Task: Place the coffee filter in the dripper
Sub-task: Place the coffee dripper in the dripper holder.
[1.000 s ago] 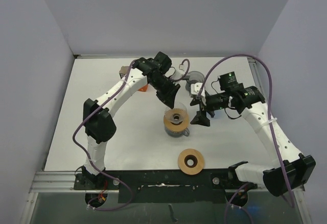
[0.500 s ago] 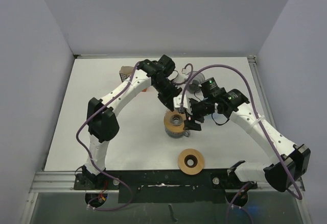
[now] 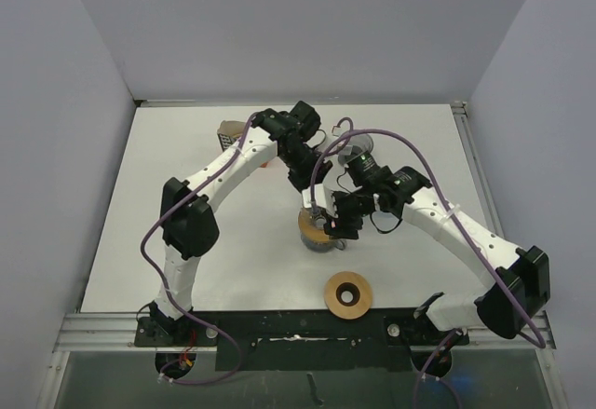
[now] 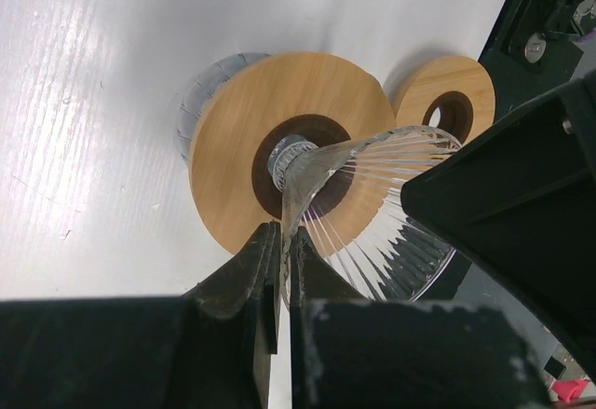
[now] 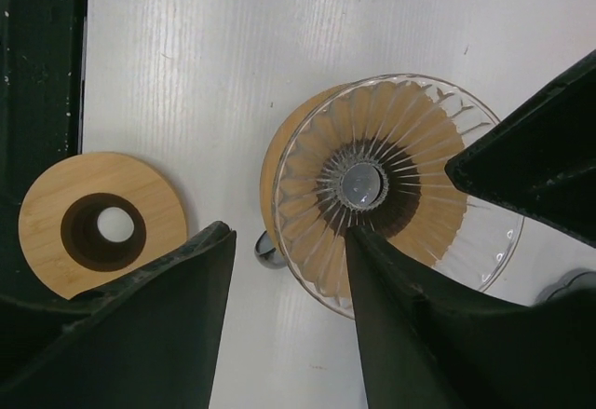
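Clear ribbed glass dripper (image 4: 372, 185), narrow end over the wooden collar (image 4: 233, 120); left gripper (image 4: 279, 251) pinches its rim, right gripper (image 5: 289, 241) open astride that rim.

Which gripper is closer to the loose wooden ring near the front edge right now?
Right. The right gripper hangs open just behind the wooden ring, beside the glass dripper. The left gripper is farther back, shut on the dripper's rim.

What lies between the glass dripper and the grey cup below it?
A wooden ring, resting on the cup, with the dripper neck in its hole; left wrist view.
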You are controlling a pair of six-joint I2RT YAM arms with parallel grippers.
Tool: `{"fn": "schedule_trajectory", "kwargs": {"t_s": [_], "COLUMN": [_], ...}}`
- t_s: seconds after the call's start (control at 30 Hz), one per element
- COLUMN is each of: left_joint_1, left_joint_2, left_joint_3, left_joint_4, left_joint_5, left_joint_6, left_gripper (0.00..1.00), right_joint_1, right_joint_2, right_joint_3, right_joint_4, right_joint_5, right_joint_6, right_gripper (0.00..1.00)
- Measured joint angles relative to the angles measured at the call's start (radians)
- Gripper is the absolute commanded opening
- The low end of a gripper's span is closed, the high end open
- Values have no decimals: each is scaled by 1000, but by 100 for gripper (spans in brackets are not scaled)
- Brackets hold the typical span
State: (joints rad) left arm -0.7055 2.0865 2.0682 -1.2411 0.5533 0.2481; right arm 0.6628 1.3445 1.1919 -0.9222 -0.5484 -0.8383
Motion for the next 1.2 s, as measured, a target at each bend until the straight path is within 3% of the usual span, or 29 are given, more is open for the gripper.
{"fn": "schedule_trajectory", "kwargs": {"t_s": [0.1, 0.63, 1.2], "left_joint_1": [-2, -16, -13], "left_joint_2": [13, 37, 35], "left_joint_3": [9, 31, 6], "left_joint_4": [-2, 0, 31], "left_joint_5": [0, -3, 10], "left_joint_6": [0, 4, 27], "left_gripper": [0, 0, 0], "right_joint_1": [1, 9, 4], "right_joint_2": [6, 21, 21], "right_joint_3": [-13, -72, -83], "right_joint_4": [20, 95, 119], "right_joint_5": [17, 33, 6], "right_joint_6": [2, 8, 8], "right_gripper": [39, 23, 18]}}
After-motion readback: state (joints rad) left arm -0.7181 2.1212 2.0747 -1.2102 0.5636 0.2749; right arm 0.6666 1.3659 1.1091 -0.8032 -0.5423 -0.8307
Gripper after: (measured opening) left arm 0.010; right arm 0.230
